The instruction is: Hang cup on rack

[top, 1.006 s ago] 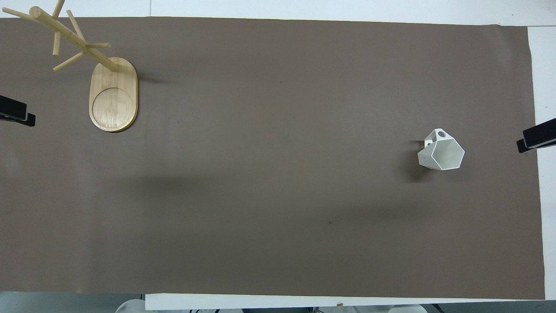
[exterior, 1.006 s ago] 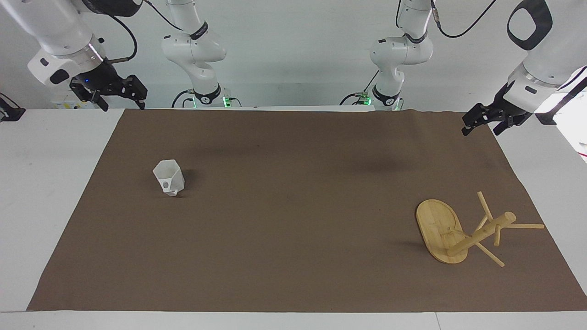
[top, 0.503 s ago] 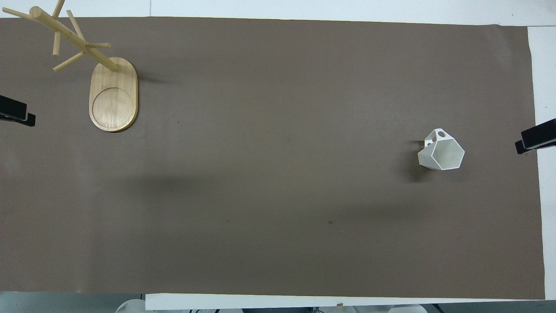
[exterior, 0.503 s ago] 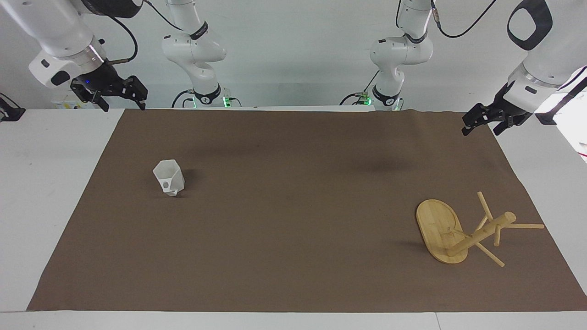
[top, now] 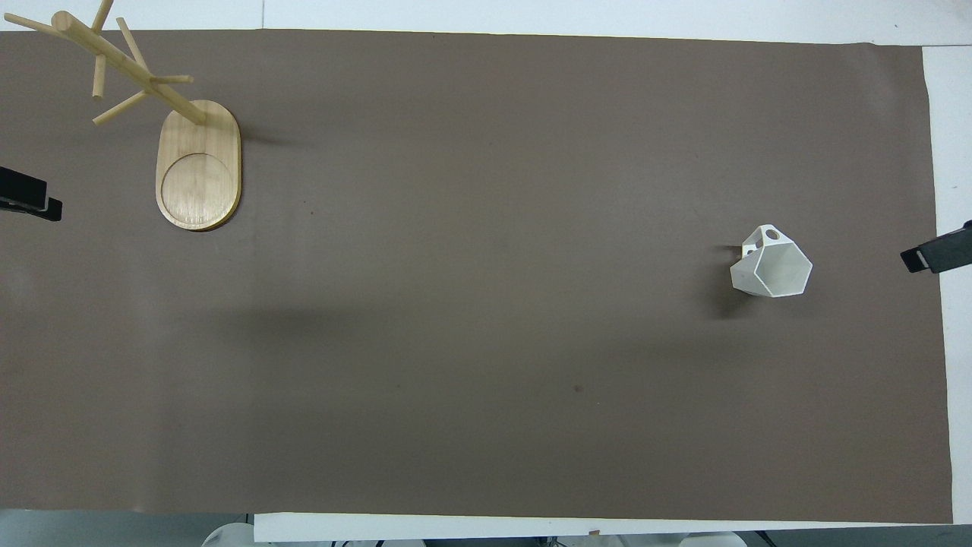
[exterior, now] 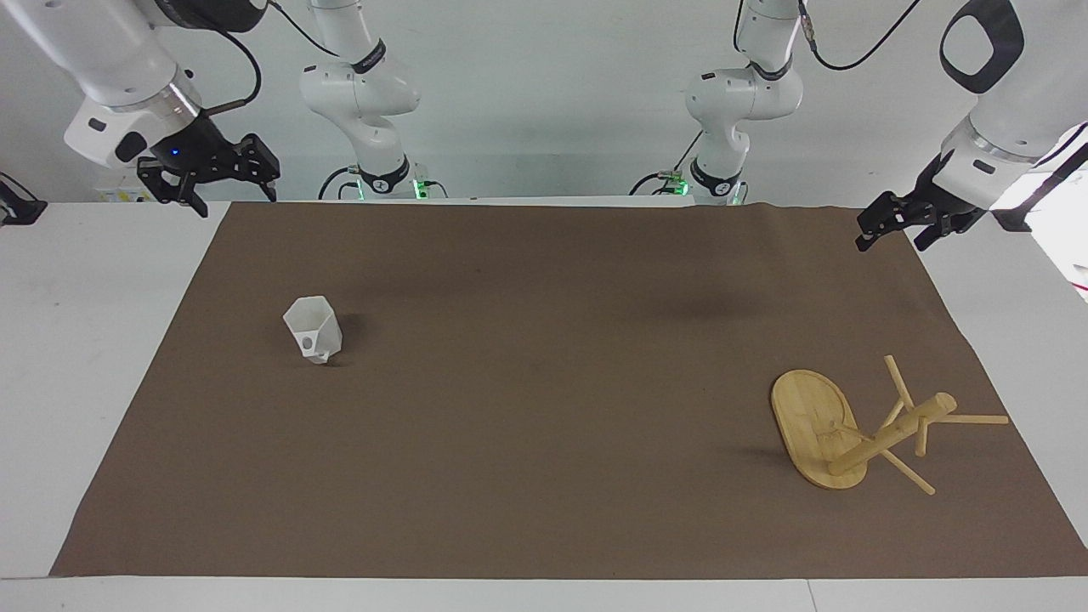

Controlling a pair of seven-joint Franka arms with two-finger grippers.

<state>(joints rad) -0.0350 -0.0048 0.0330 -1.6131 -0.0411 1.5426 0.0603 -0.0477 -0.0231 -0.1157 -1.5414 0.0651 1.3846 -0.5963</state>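
On the brown mat (exterior: pixel 544 476) we see the cup (exterior: pixel 313 329) upright by the right arm's edge, rack (exterior: pixel 829 433) in the left arm's corner; the right gripper (exterior: pixel 231 189) and left gripper (exterior: pixel 892 225), both gaping empty, hang ready.

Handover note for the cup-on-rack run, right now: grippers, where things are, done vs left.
Left gripper: open, empty, raised over the left arm's end of the mat.
Right gripper: open, empty, raised at the right arm's end.
Cup: on the mat toward the right arm's end, untouched.
Rack: upright toward the left arm's end, farther from the robots than the cup, pegs bare.
Done: nothing. Left: grasp the cup, carry it over, hook its handle on a peg.
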